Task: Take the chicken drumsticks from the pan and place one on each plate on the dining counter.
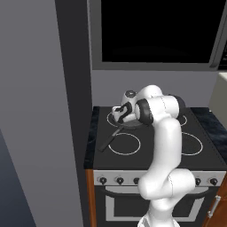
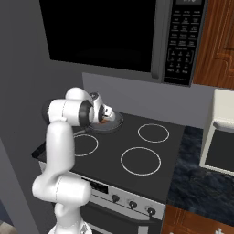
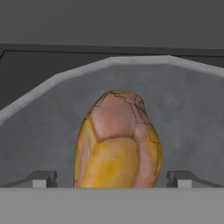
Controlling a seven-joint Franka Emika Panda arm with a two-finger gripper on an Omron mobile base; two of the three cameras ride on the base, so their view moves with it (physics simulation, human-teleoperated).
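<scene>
Over the stove, we hold our hand (image 3: 112,178) spread wide astride the golden drumstick (image 3: 117,142) lying in the pan (image 3: 188,127), poised for the first pickup; next, we judge, comes closing the fingers.

— What sits under the microwave (image 2: 103,34)?

— A black stove (image 2: 123,151) with four white burner rings; one ring (image 2: 140,161) lies near the front, another (image 2: 153,133) behind it.

— And along its front?

— A row of dark knobs (image 1: 111,180) on a pale panel, with the oven door (image 1: 126,206) below.

— What flanks it?

— A tall grey wall panel (image 1: 40,124) on the left; on the right a dark marbled counter (image 2: 201,183), where a cream appliance (image 2: 220,132) stands. A reddish wood cabinet (image 2: 217,41) hangs beside the microwave's keypad (image 2: 180,39).
</scene>
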